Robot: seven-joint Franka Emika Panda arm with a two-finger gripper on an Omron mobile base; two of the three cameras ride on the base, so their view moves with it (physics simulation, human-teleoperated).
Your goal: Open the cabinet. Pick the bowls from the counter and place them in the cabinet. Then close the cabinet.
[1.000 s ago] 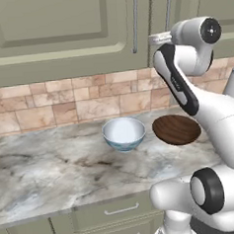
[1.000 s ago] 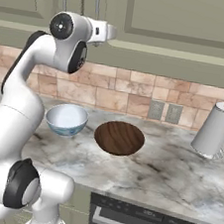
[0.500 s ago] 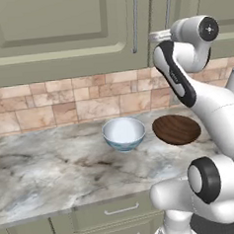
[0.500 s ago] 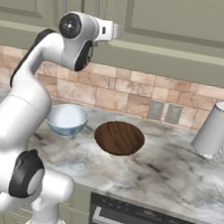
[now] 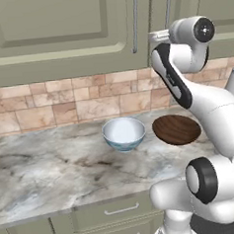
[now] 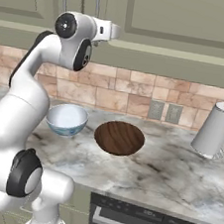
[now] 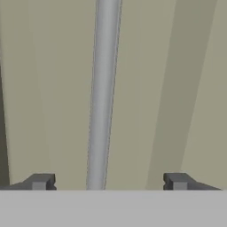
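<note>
The white bowl (image 5: 123,133) and the wooden bowl (image 5: 177,129) sit side by side near the back edge of the counter (image 5: 48,173). Above, the gripper (image 7: 108,181) stands open astride the cabinet (image 7: 177,88) door's handle (image 7: 103,93). The bar lies left of centre, so closing could nudge it sideways or slip off.

The silver bar handle (image 7: 103,93) stands between the spread fingertips (image 7: 41,181), with free room on both sides. Behind it the closed cabinet door (image 7: 177,88) blocks the way.
</note>
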